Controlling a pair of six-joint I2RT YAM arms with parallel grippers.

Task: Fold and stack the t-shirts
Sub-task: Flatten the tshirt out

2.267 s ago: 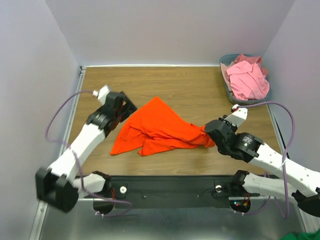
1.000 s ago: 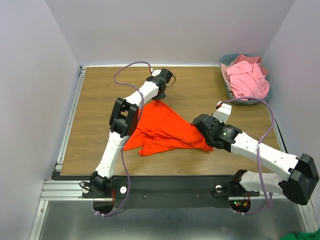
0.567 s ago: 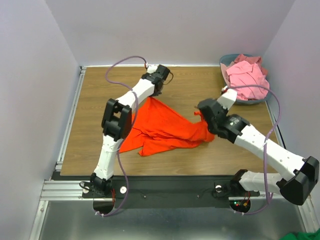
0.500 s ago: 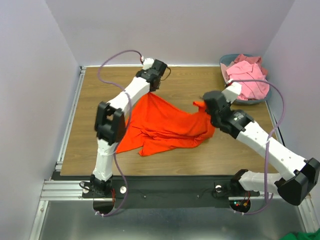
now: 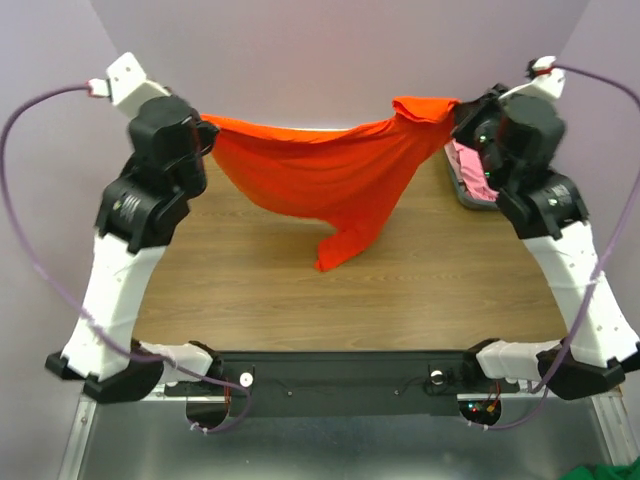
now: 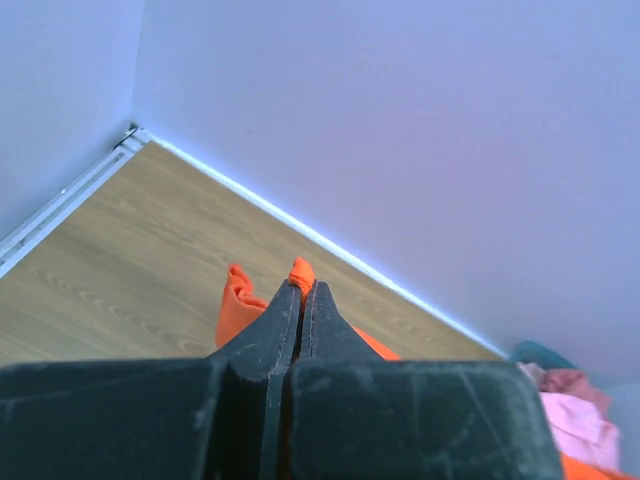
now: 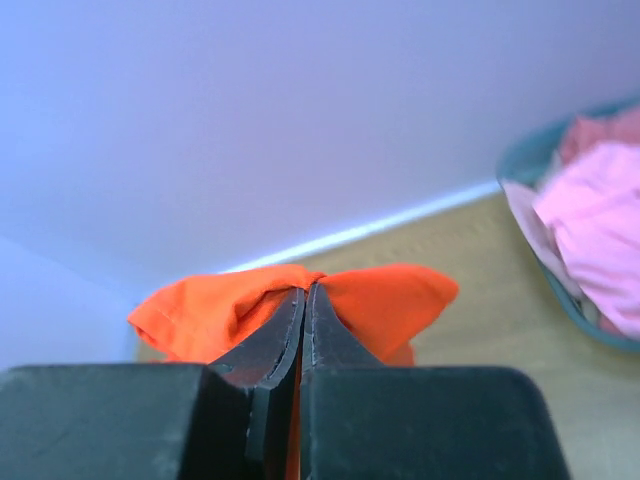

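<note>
Pinched shut, the left end effector (image 5: 205, 135) is up high on the left side, close to the far wall (image 5: 330, 50). Its two fingers squeeze a bit of the orange shirt (image 5: 320, 175). In the left wrist view a little orange cloth (image 6: 237, 305) pokes out past the closed tips (image 6: 300, 290).

The right end effector (image 5: 460, 115) is up high on the right side. Its fingers are pressed together too, and they hold another bit of the same shirt. In the right wrist view the cloth (image 7: 380, 295) puffs out on both sides of the tips (image 7: 303, 292) like a bow.

The orange shirt hangs in the air between the two end effectors, like washing on a line. It droops in the middle. One long floppy piece dangles down toward the near side, over the middle of the brown wooden table (image 5: 250, 270). I cannot tell if that piece touches the table.

The pink shirts (image 7: 600, 200) are piled in a basket (image 7: 520, 160) at the far right corner of the table. In the top view the right arm hides most of them, and only a bit of pink (image 5: 465, 165) shows. They are well apart from the left end effector and just beside the right one.
</note>
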